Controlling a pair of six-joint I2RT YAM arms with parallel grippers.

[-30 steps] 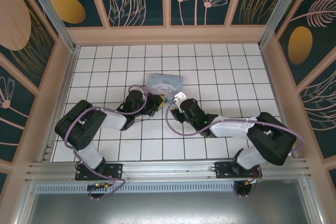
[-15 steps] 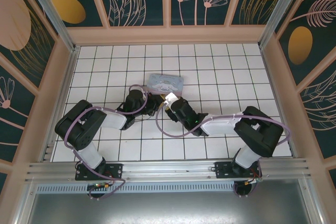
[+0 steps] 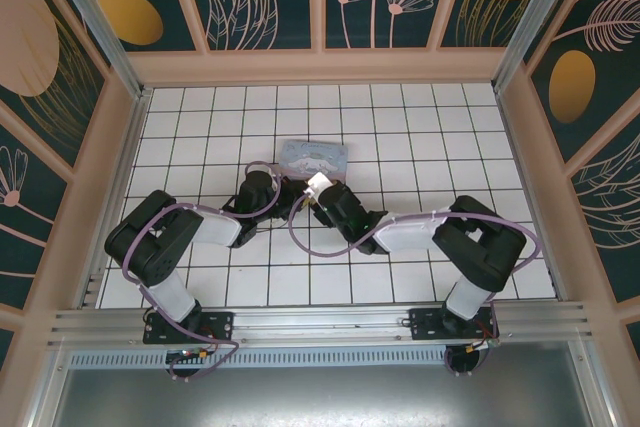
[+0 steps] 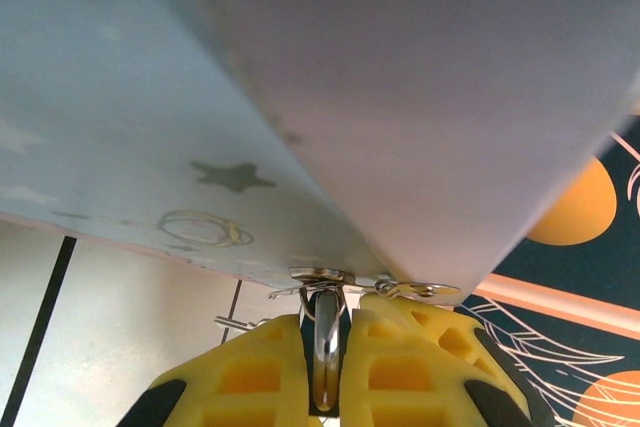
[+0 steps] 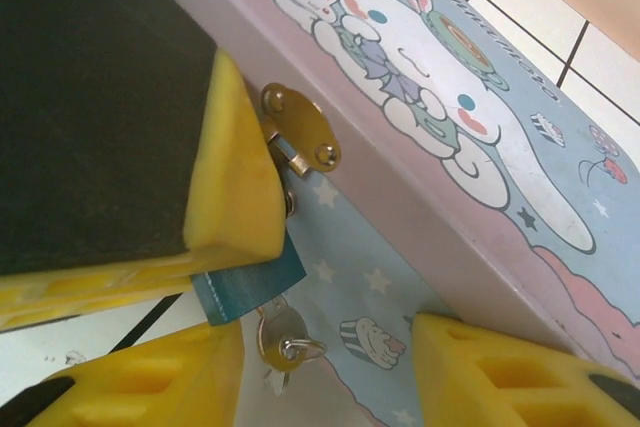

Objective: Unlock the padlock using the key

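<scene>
- The right arm point(image 3: 470, 247) is folded inward compared with a second ago, and the right tool point(image 3: 317, 189) is carried toward 9 o'clock across the tiled surface point(image 3: 420, 137), until it is set just beside the left tool point(image 3: 292, 198).
- The left tool is kept where it was. In its wrist view its yellow fingers point(image 4: 250, 367) are clenched on a thin bright metal piece, judged to be part of the padlock point(image 5: 250, 282), directly under the brass hasp point(image 5: 300, 139).
- The right tool is released: its fingers are partly open in its wrist view, with nothing gripped.
- The padlock is found hanging from the hasp on the box's front wall, its blue body touching a finger of the left tool. The key point(image 5: 276, 332) is seen at 6 o'clock of that body, apparently seated in the keyhole, with a small ring on its head.
- The cartoon-printed box point(image 3: 315, 157) is left roughly unmoved at 12 o'clock of both tools.
- The approach is judged nearly done: the key is framed between the open fingers, so gripping its head and turning it are what is left.
</scene>
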